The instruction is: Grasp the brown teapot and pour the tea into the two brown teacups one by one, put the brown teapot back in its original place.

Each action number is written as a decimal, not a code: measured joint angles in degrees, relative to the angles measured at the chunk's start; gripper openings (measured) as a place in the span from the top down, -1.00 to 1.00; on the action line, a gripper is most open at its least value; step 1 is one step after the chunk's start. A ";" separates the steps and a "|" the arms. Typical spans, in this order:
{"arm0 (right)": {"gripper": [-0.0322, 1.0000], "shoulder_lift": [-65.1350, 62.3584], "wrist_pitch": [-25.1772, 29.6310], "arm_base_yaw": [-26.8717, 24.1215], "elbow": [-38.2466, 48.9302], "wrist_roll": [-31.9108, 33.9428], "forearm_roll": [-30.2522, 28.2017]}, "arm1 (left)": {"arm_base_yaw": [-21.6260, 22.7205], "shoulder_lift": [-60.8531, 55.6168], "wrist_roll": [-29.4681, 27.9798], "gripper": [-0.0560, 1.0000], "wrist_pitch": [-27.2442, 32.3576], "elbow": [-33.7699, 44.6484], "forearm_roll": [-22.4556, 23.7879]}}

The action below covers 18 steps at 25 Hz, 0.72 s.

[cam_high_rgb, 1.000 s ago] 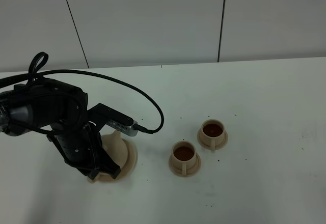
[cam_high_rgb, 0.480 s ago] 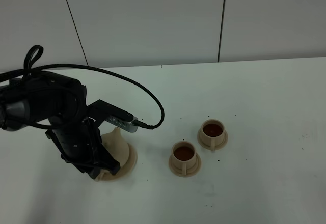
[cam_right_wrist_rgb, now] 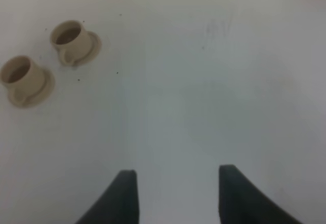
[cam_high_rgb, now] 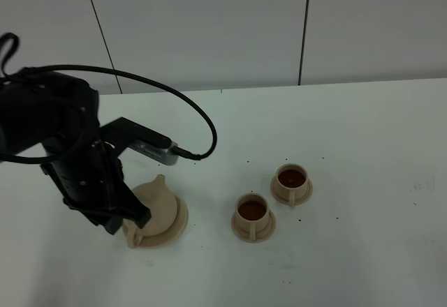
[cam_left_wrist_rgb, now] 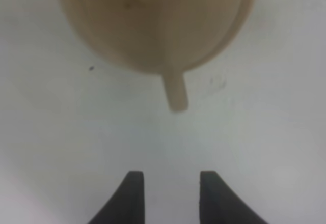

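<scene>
The brown teapot (cam_high_rgb: 155, 209) sits on its saucer disc (cam_high_rgb: 178, 222), well to the left of the two brown teacups (cam_high_rgb: 252, 216) — both hold dark tea, so the task looks near its end. The left hand (cam_left_wrist_rgb: 168, 196) is spread and empty, just off the pot's handle (cam_left_wrist_rgb: 174, 90); next it need only draw clear. The spout-to-handle axis runs toward that hand.

The teapot (cam_high_rgb: 157, 202), its saucer disc (cam_high_rgb: 179, 222) and both teacups (cam_high_rgb: 253, 211) (cam_high_rgb: 291, 179) are coloured a plain matte light tan. Dark reddish-brown tea is seen inside the cups. The table (cam_high_rgb: 363, 153) is white, faintly speckled; the fingers (cam_left_wrist_rgb: 131, 196) are black.
</scene>
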 joint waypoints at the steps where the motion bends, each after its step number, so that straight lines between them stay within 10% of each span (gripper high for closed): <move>1: 0.24 0.00 0.00 0.00 0.00 0.00 0.00 | 0.08 -1.07 -0.85 0.29 0.56 0.00 0.92; 18: 0.24 0.00 0.00 0.00 0.00 0.00 0.00 | 22.71 -17.07 -3.82 0.30 5.38 11.95 3.10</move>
